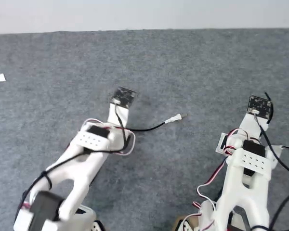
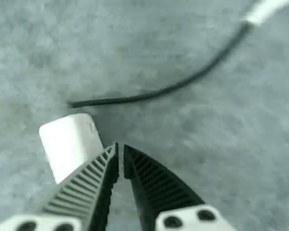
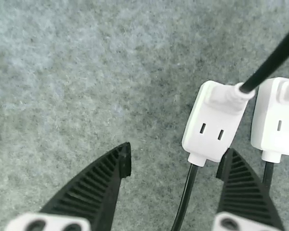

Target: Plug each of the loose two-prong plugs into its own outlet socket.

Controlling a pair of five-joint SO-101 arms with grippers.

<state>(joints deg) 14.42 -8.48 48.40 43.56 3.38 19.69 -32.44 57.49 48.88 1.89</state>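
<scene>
Plainly, one plug is seated already. The other plug lies on the table with its prongs pointing away from the left arm. Its black cord runs back toward that arm. The left claw sits short of the plug, down by the cord's far end, its fingers pressed almost together with nothing between them. A white block lies just beside one finger; I cannot tell whether it is a socket. Well apart from the plug, on its prong side, the right claw is spread wide over two sockets lying side by side, each showing two slots.

The plug looks light and hard, with a smooth moulded body that could slip or twist between ribbed fingers. The cord seems limp, yet springy enough to drag the plug off line. I judge the best hold to be across the flat sides of the white body, just behind the prongs, never on the cord. The sockets look light too, and will likely slide when pushed unless the other claw pins one.
</scene>
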